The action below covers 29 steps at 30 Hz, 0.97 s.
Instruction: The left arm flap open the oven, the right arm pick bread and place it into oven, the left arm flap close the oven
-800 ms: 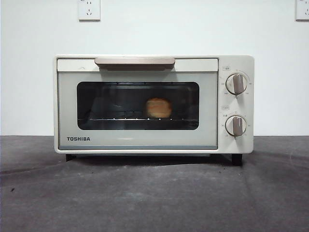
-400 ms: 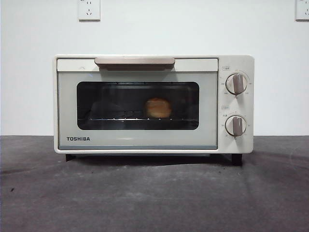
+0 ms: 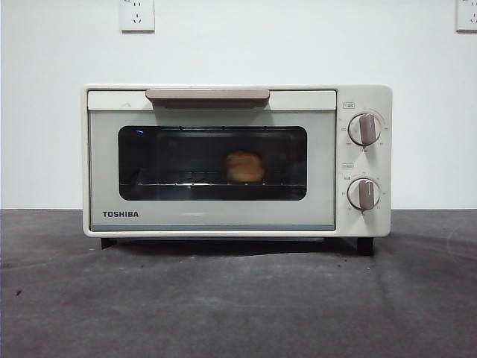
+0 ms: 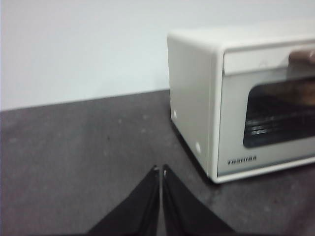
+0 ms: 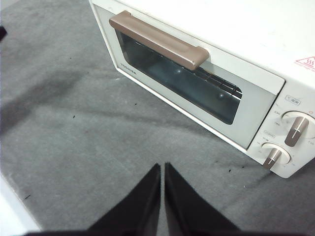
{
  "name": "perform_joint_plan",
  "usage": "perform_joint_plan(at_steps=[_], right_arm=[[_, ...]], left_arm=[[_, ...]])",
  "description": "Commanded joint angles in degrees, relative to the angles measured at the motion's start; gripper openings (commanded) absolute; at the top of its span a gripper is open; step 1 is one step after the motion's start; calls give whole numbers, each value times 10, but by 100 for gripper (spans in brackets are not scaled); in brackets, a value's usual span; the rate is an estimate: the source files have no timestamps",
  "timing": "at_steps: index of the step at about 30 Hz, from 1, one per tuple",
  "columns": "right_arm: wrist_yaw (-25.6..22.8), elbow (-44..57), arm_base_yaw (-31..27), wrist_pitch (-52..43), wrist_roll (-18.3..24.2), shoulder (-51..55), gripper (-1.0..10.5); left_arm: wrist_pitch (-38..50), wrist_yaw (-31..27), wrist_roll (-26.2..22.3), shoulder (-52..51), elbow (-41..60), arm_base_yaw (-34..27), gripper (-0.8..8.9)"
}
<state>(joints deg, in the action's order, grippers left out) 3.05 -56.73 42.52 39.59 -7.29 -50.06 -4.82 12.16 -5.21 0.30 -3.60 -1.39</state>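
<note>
One lumpy golden-orange bread loaf (image 3: 244, 166) sits inside the oven, resting on the wire rack (image 3: 212, 183) a little right of the window's middle, seen through the glass from the front. Around it stands one cream-white boxy TOSHIBA toaster oven (image 3: 237, 160), its door with the dark glass window (image 3: 212, 162) flapped fully shut, flush with the front. One tan-brown bar handle (image 3: 208, 95) runs along the top of that door, and nothing is touching it. Count two round knobs (image 3: 364, 129) on the right panel, one above the other, both with their tan grips upright. The oven stands on the dark grey table (image 3: 238, 298), backed by a white wall (image 3: 238, 45) carrying two white sockets (image 3: 137, 15), one at each upper corner of the front view.

Now the arms: neither shows in the front view. The left hand (image 4: 159, 169) hangs above bare table off the oven's left side, well apart from it, its two black jaws pressed together and holding nothing. The right hand (image 5: 162, 165) hovers over the table in front of the oven, looking down on handle and knobs, clear of the door, its two black jaws likewise pressed together on nothing.
</note>
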Motion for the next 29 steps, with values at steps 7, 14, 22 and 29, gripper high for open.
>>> perform_joint_plan(at_steps=[7,14,22,29], right_arm=[[-1,-2,3,-6,-2,-4,8],[-1,-2,3,-6,-2,-4,8],[-1,-2,3,-6,-2,-4,8],[-1,-2,3,-6,-2,-4,9]], left_arm=[[-36,-1,-5,-1,29,-2,19],[-50,-1,3,-1,29,-1,20],[-50,-1,3,-1,29,-1,20],[-50,-1,3,-1,29,-1,19]])
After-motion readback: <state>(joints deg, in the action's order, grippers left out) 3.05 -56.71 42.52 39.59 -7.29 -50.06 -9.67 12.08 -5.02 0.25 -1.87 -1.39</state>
